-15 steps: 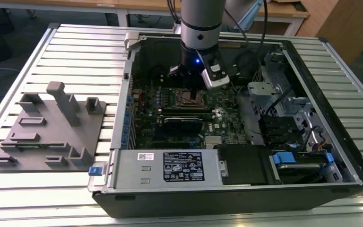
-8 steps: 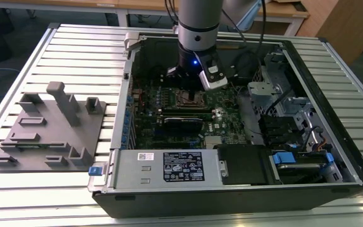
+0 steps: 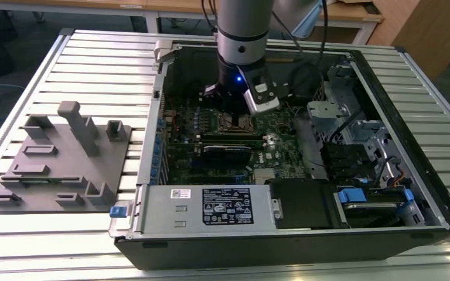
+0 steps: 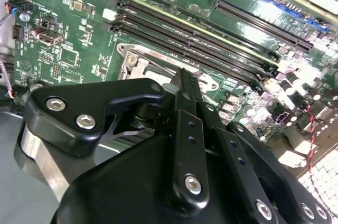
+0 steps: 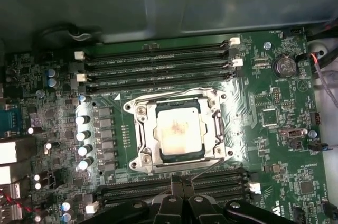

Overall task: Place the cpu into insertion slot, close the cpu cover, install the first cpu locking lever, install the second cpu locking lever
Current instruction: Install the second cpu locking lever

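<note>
I see the black two-fingered gripper (image 5: pixel 181 186) with its fingers pressed together on nothing, hovering just near of the small square silvery-rimmed insertion slot (image 5: pixel 141 156) on the green motherboard (image 5: pixel 274 123); the pale silvery-beige square cpu (image 5: pixel 178 131) lies seated inside it, framed by the thin silvery metal cpu cover (image 5: pixel 149 129) lying flat; long black memory slots (image 5: pixel 158 68) run beyond.

A silver-grey cylindrical arm (image 3: pixel 242 26) ends in a black wrist lit by a small blue light; the gripper (image 4: pixel 182 84) is matte black, its flat links pinned with silver hex screws
</note>
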{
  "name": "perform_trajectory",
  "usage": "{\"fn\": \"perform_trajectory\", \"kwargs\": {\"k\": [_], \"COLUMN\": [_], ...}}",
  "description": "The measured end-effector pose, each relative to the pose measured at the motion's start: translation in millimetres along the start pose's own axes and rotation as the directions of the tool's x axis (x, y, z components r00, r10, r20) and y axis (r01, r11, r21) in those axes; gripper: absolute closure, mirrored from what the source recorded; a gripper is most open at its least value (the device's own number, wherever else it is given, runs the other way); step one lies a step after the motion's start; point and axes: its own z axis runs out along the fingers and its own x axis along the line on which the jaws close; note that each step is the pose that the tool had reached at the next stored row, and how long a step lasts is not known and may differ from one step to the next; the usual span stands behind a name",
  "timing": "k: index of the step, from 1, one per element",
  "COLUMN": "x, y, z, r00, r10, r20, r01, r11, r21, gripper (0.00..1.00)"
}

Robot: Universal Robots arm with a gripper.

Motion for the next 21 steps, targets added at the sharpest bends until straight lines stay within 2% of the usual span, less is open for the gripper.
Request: {"fn": "perform_trajectory", "kwargs": {"k": [8, 14, 21], "x": [4.2, 4.4, 11.6], "y": [-2.3, -2.4, -3.4], "z": [0.8, 0.8, 2.0], "r00": [1.0, 1.0, 1.0], "r10": [0.0, 0.0, 0.0], "r20": [0.0, 0.0001, 0.0008], "r01": [0.0, 0.0, 0.0], "r11": [1.0, 1.0, 1.0], "r21": [0.0, -0.0001, -0.0001], "gripper": [0.9, 0.9, 0.9]}}
